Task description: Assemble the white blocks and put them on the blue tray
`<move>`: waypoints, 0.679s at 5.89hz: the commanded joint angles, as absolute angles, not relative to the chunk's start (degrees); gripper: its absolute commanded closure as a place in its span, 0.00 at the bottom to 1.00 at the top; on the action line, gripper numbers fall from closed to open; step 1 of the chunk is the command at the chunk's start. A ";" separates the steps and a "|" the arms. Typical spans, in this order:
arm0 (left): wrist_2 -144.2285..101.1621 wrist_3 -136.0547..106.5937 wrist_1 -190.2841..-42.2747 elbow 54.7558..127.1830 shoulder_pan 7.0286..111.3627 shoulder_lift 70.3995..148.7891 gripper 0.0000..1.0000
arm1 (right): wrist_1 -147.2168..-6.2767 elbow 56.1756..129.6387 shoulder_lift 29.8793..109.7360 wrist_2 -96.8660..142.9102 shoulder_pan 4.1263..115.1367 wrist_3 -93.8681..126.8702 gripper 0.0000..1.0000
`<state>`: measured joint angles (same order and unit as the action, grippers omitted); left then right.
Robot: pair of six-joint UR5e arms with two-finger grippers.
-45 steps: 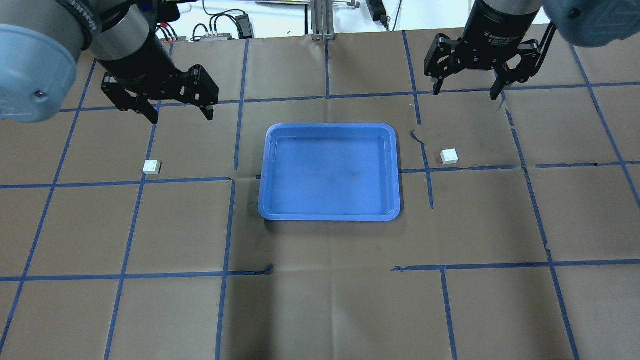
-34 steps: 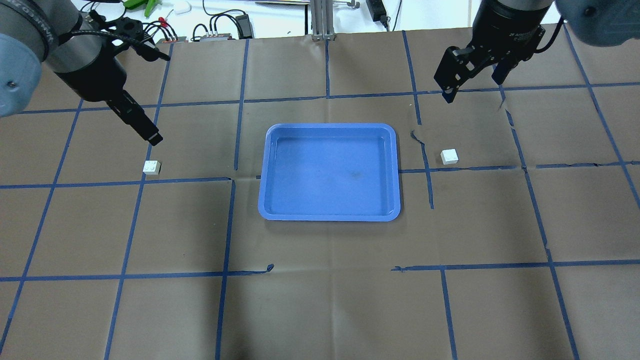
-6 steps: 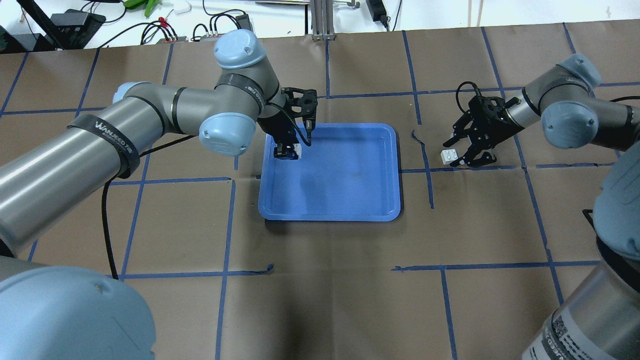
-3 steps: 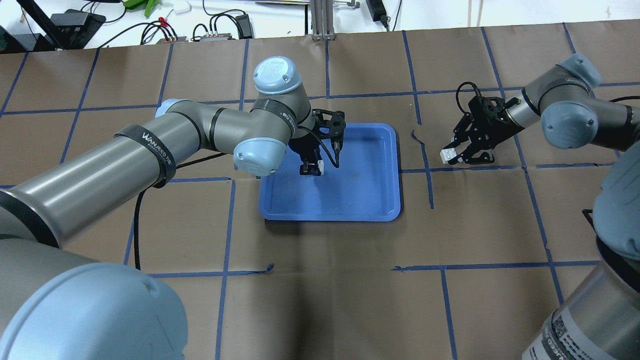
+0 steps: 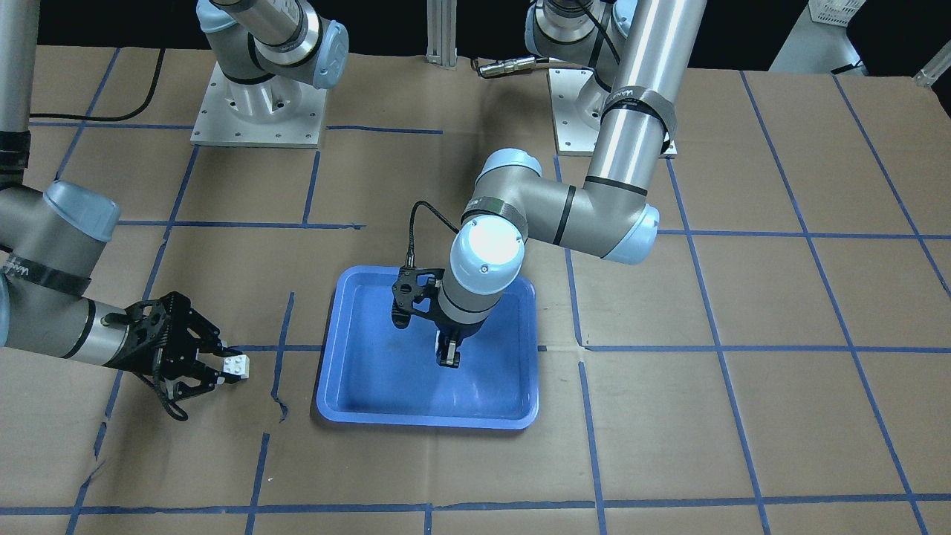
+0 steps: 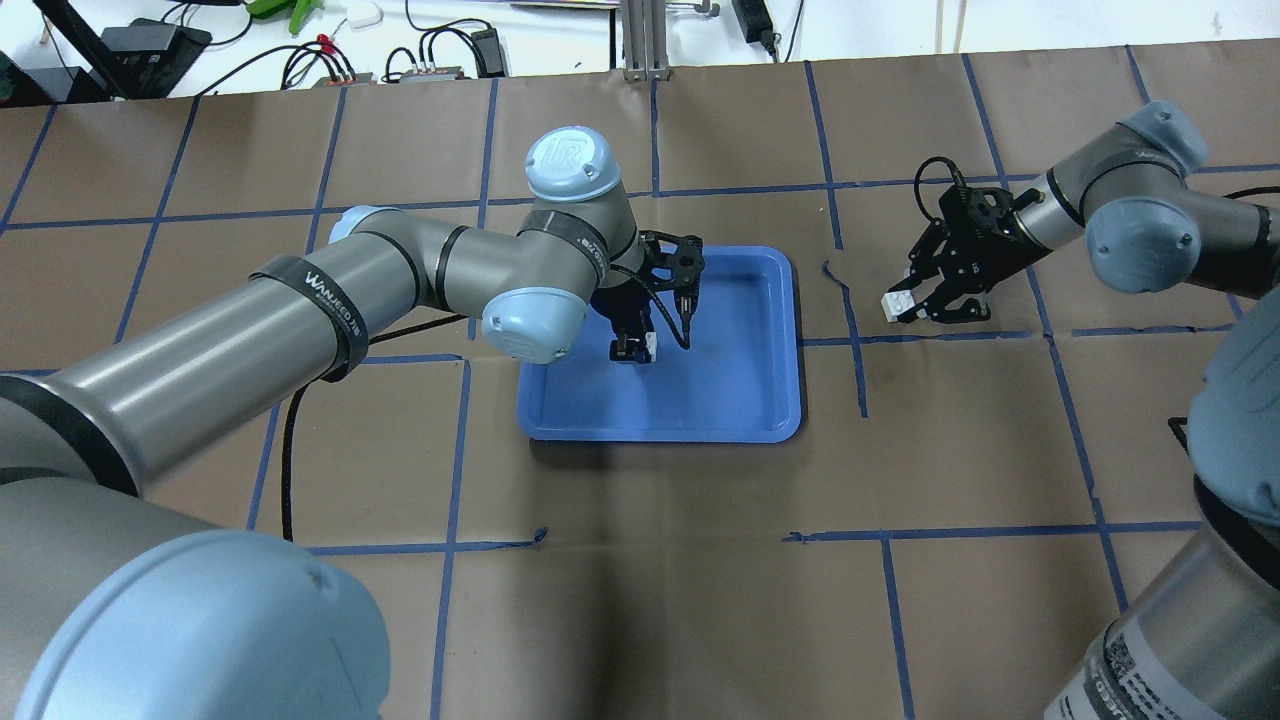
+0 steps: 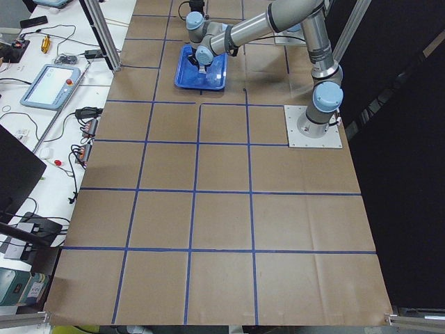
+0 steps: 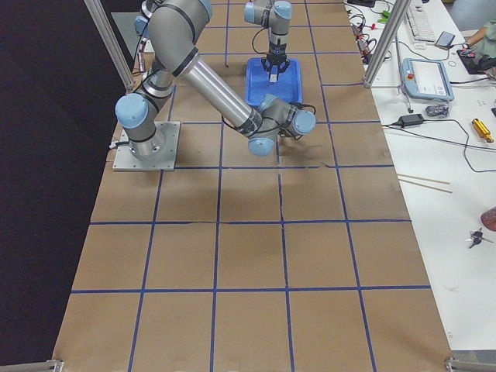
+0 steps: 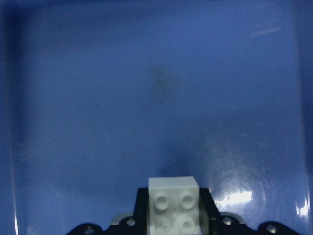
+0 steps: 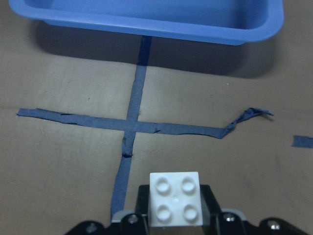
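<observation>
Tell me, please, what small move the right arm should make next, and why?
Probably carry the right gripper toward the blue tray: it holds the second white block beside the tray, while the left gripper holds the first white block over the tray, so both blocks can go into the tray.

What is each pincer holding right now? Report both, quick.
Left pincer: closed on a small white square plastic brick, above the shallow blue plastic tray.
Right pincer: closed on the other white studded brick, beside the tray.
</observation>
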<state>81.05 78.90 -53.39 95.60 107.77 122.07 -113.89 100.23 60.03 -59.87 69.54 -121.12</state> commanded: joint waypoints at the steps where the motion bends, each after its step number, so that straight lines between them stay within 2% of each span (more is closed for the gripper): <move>1: 81.30 78.75 -54.66 94.23 107.84 120.17 0.04 | -113.03 97.57 62.38 -60.03 69.96 -115.69 0.85; 4: 81.12 77.70 -72.37 92.81 102.95 106.92 0.04 | -108.64 98.26 68.98 -57.49 70.49 -112.15 0.85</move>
